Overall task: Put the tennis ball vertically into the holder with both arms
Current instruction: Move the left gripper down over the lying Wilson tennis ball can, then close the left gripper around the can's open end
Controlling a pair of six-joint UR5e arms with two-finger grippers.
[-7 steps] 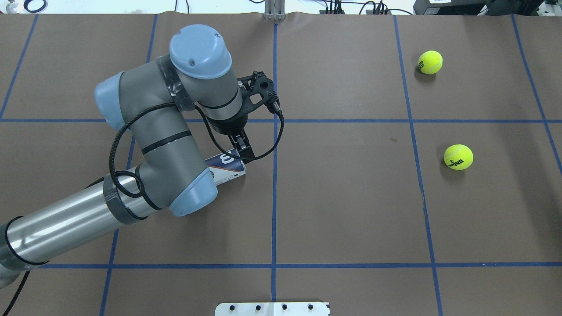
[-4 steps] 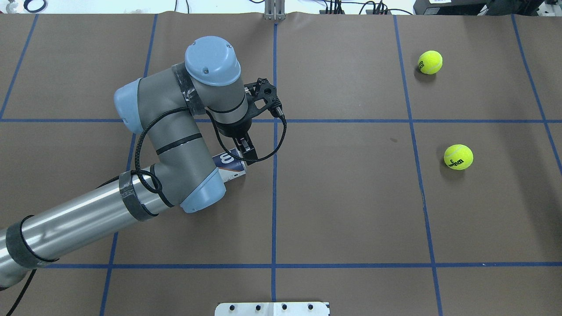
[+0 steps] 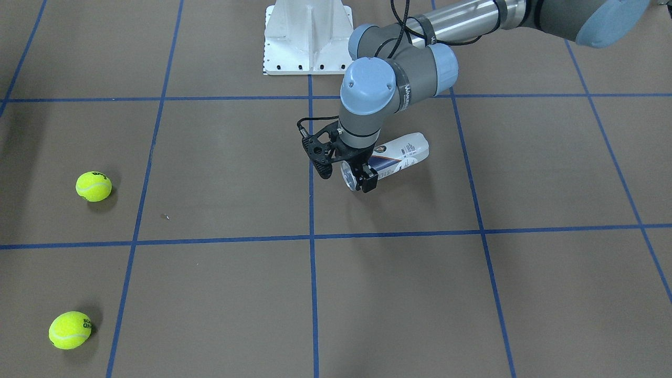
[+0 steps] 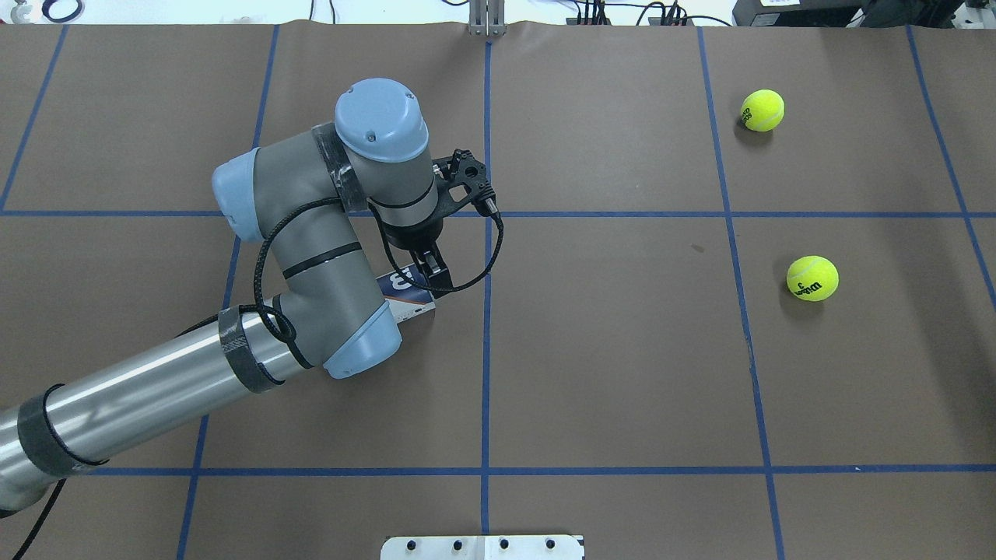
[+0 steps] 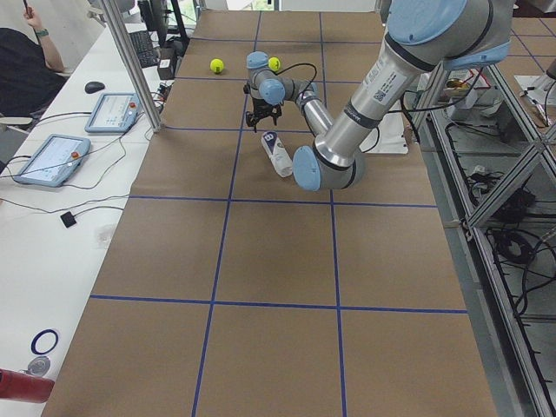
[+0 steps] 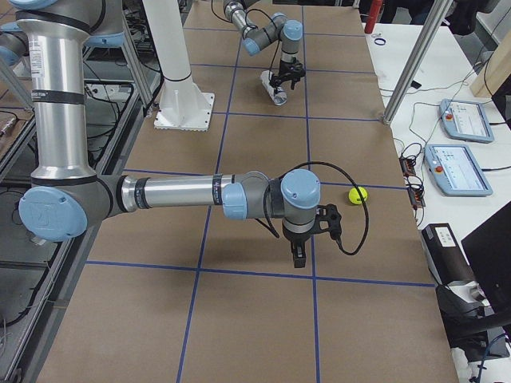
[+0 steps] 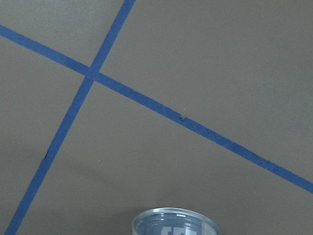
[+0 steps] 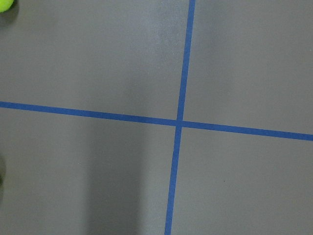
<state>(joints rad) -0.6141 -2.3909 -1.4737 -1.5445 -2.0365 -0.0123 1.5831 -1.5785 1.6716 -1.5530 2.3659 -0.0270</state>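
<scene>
The holder (image 3: 396, 153) lies on its side on the brown table; its navy-and-white label also shows in the overhead view (image 4: 405, 289). My left gripper (image 3: 362, 179) points down at its open metal-rimmed end and is open above the rim (image 7: 176, 221). Two tennis balls (image 4: 762, 110) (image 4: 812, 278) lie far to the right, apart from the holder. My right gripper (image 6: 299, 254) shows only in the exterior right view, hanging well above bare table near one ball (image 6: 358, 194). I cannot tell whether it is open or shut.
A white metal base (image 3: 310, 37) stands at the robot's side of the table. Blue tape lines (image 4: 485, 350) divide the brown surface into squares. Operator desks with tablets (image 6: 459, 120) run along the far side.
My left arm's gripper has settled lower at the holder's open end. The holder stays lying in place. The balls have not moved.
</scene>
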